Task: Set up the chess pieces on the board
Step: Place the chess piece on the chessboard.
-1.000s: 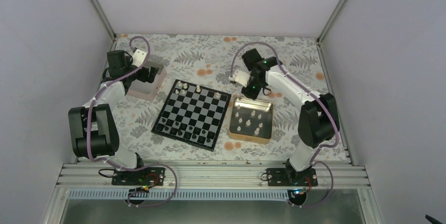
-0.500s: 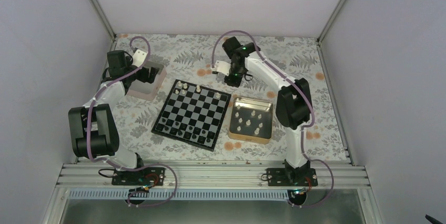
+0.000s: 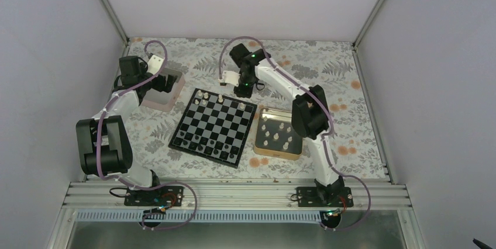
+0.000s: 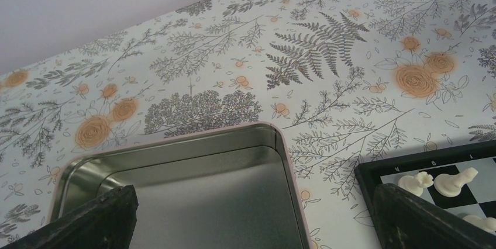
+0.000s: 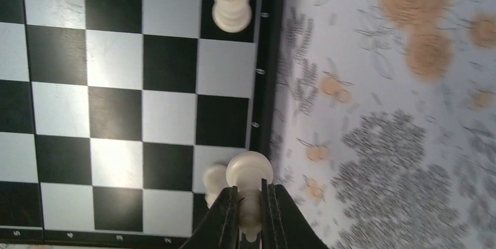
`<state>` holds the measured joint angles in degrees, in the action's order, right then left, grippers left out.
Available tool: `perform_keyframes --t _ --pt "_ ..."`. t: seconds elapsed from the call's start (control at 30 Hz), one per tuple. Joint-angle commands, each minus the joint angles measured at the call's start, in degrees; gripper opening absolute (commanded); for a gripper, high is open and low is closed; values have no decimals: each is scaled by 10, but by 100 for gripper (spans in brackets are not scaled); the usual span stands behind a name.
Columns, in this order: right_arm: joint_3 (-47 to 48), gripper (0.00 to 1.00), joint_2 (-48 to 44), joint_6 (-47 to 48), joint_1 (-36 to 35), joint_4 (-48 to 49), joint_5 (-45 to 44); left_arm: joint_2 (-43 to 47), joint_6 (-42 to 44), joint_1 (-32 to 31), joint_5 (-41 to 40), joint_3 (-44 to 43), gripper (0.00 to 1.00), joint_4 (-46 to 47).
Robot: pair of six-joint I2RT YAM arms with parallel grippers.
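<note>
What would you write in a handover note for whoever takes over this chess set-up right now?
Left hand open, over the pinkish silver square tin; no pieces show in it.
Right hand shut on one cream chess piece, above the far edge of the black-and-grey chessboard.
Done: a few cream pieces stand on the far rows; dark pieces line the near rows.
Left: place the held piece, then the remaining cream pieces in the gold square tin.

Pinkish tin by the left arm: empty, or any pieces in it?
Empty where visible: left wrist view shows only bare metal inside the tin; its near end is cut off.
</note>
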<state>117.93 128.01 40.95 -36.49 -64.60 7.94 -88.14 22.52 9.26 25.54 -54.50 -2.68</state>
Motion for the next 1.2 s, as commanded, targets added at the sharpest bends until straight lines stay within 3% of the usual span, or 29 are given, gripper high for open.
perform_keyframes --t 0.0,1.17 --pt "12 8 22 12 -16 -12 22 2 10 4 15 1 100 -1" --pt "37 11 77 6 -33 -2 -5 0 13 4 18 6 100 3"
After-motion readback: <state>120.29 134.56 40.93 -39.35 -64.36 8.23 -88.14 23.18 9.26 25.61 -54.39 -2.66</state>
